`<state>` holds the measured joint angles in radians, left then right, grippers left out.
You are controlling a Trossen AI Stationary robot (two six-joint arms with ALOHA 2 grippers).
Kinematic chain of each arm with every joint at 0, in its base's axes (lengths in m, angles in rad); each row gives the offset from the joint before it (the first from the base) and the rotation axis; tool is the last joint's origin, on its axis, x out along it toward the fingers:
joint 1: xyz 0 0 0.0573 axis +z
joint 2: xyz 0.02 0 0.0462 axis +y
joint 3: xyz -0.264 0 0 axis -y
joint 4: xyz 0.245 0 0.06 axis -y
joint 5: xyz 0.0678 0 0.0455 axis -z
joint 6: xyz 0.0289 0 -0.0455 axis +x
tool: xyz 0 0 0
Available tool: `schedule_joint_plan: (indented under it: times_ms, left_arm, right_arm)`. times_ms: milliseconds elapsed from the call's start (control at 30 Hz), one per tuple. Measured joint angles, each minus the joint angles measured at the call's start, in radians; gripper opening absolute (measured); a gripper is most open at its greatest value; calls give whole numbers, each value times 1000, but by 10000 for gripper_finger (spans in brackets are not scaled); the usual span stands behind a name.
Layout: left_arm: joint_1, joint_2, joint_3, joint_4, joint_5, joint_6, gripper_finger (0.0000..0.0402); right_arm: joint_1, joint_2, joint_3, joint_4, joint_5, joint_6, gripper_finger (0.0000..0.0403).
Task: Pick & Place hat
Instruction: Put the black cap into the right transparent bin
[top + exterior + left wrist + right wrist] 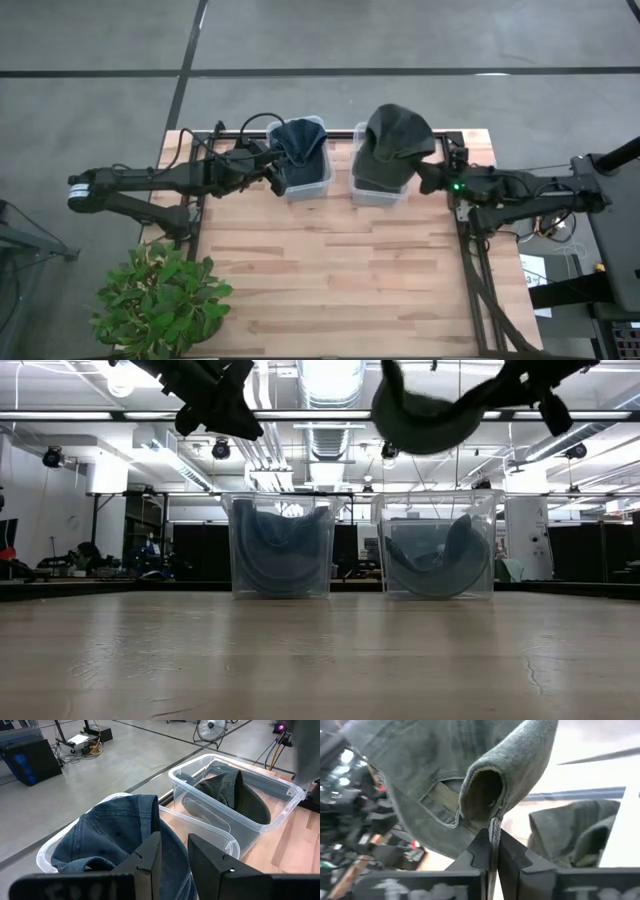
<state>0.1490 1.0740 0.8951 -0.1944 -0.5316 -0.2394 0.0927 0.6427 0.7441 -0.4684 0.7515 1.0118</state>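
A grey-green hat (398, 140) hangs high over the right clear bin (376, 196), held by my right gripper (430, 175), which is shut on it. The low view shows this hat (425, 415) well above the bin's rim (435, 496). More green hats (230, 795) lie inside that bin. A blue denim hat (300, 150) fills the left clear bin (300, 186). My left gripper (174, 855) hovers over the blue hat (115, 830), open and touching nothing. In the low view it is above the left bin, at the top left (215, 405). My right gripper pinches a thin edge of the green hat's rim (493, 827) between its two fingers, next to the back opening and its strap (445, 797). It comes level from the table's right side. The hat is lifted clear and sags over the right bin.
Both bins stand side by side at the table's far edge. A potted plant (160, 295) sits at the near left corner. Bare wooden tabletop (330, 270) stretches toward the near edge. Cables and frame rails run along both sides.
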Motion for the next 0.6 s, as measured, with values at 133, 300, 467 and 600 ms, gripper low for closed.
schedule_joint_plan:
  times_ms: [133, 300, 467, 600]
  left_arm:
    - [0, 0, 0, 0, 13, 4, 90]
    - [0, 0, 0, 0, 66, 24, 90]
    - [-2, 0, 0, 9, 91, 58, 90]
    - [-1, -2, -1, 76, 127, 111, 90]
  right_arm:
    - [-112, 26, 0, -12, -92, -10, 13]
    - [-258, 74, 1, -37, -228, -25, 13]
    - [-379, 127, 10, -93, -357, -41, 13]
    - [-432, 180, 36, -125, -401, -47, 13]
